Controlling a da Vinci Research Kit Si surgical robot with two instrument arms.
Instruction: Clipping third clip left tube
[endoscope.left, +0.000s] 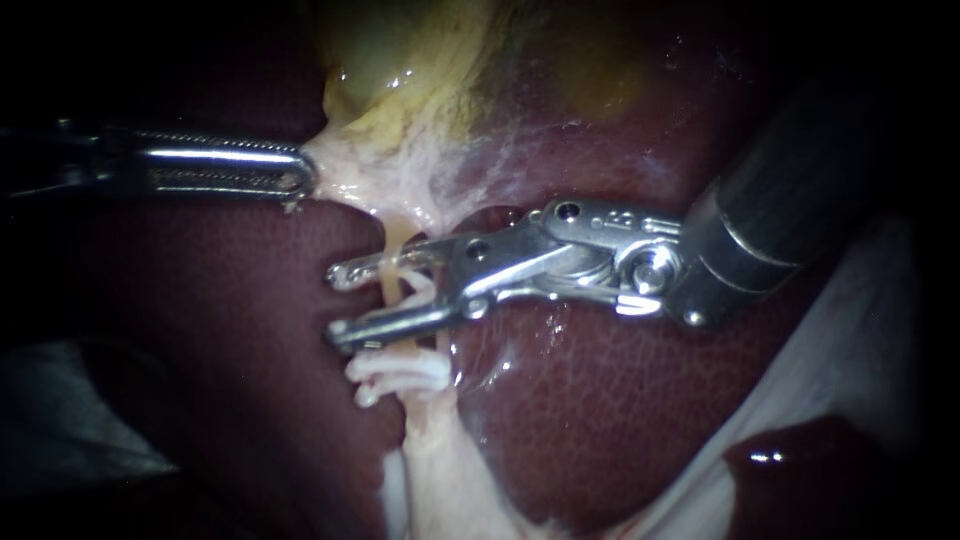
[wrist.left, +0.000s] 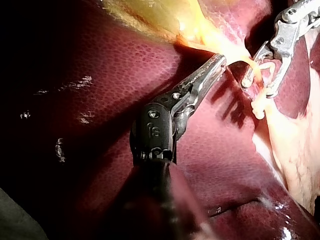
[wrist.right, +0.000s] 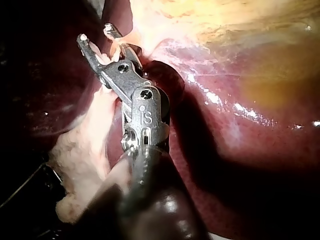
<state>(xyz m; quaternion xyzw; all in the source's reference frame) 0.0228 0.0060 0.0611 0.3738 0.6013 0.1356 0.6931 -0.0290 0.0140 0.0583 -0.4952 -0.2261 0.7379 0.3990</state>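
A thin pale-yellow tube (endoscope.left: 392, 262) runs down from the gallbladder's neck across the dark liver (endoscope.left: 620, 400). My right instrument (endoscope.left: 340, 303) comes in from the right. Its jaws stand open, one on each side of the tube, with a white clip (endoscope.left: 418, 287) showing between them. Just below the jaws, white clips (endoscope.left: 400, 372) sit on the tube. My left instrument (endoscope.left: 300, 178) is shut on pale tissue at the gallbladder's neck and holds it taut to the left. The left wrist view shows that grip (wrist.left: 217, 62), and the right instrument (wrist.left: 257, 86) beyond it.
The yellow-green gallbladder (endoscope.left: 400, 50) lies above. Pale fatty tissue (endoscope.left: 440, 470) hangs below the clips. A whitish sheet (endoscope.left: 850, 330) borders the liver at the lower right. In the right wrist view the right instrument (wrist.right: 96, 34) reaches over pale tissue (wrist.right: 85, 150).
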